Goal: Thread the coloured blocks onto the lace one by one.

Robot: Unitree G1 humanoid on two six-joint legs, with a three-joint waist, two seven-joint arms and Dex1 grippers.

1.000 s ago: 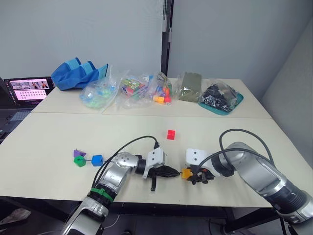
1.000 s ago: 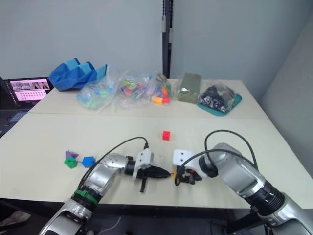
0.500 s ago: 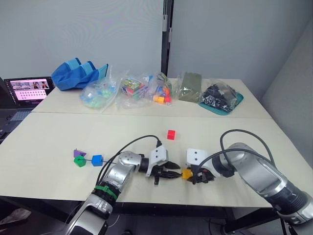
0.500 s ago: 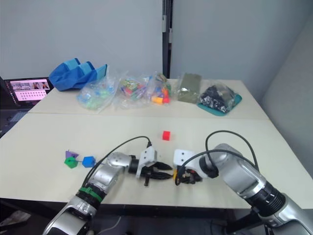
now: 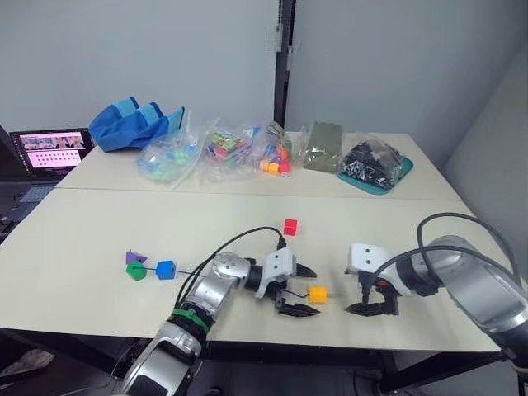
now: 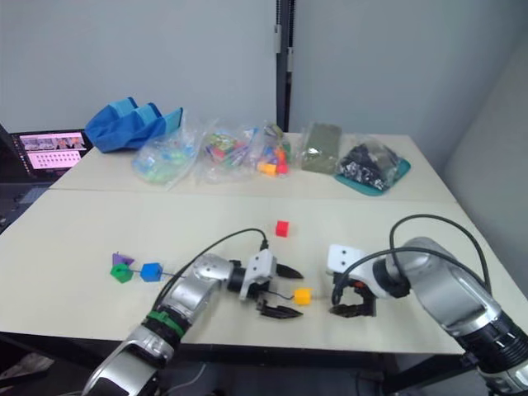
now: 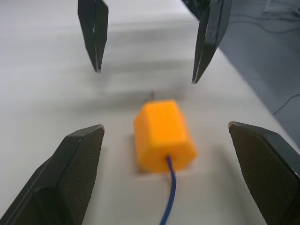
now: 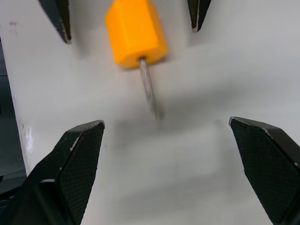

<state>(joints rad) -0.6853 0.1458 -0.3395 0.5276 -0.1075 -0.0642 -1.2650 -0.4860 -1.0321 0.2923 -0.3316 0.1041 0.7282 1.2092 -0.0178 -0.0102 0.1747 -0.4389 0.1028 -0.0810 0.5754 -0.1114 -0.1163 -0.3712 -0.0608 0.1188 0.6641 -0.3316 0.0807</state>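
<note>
The small orange-yellow plastic cube (image 5: pixel 318 294) lies free on the pale table (image 5: pixel 82 239), near its front edge, with the thin dark-blue lace (image 7: pixel 167 197) entering one face and the stiff pale needle-like tip (image 8: pixel 150 91) sticking out of the opposite face. So the lace's long axis runs roughly from 9 o'clock to 3 o'clock across the table, straight through the cube.

The left gripper (image 5: pixel 299 290) sits just beside the cube at its 9 o'clock, on the cord side, jaws spread wide and holding nothing. The right gripper (image 5: pixel 369 308) stands off at the cube's 3 o'clock, on the tip side, also wide and empty; the tip points toward it. My judgement is that the right arm is better placed to pinch the tip and draw the cube along.

Farther out at 9 o'clock, the blue cube (image 5: pixel 165 270), green cube (image 5: pixel 135 271) and purple wedge-like piece (image 5: pixel 134 257) sit together along the cord. The red cube (image 5: pixel 289 227) lies loose at 12 o'clock of the orange one.
</note>
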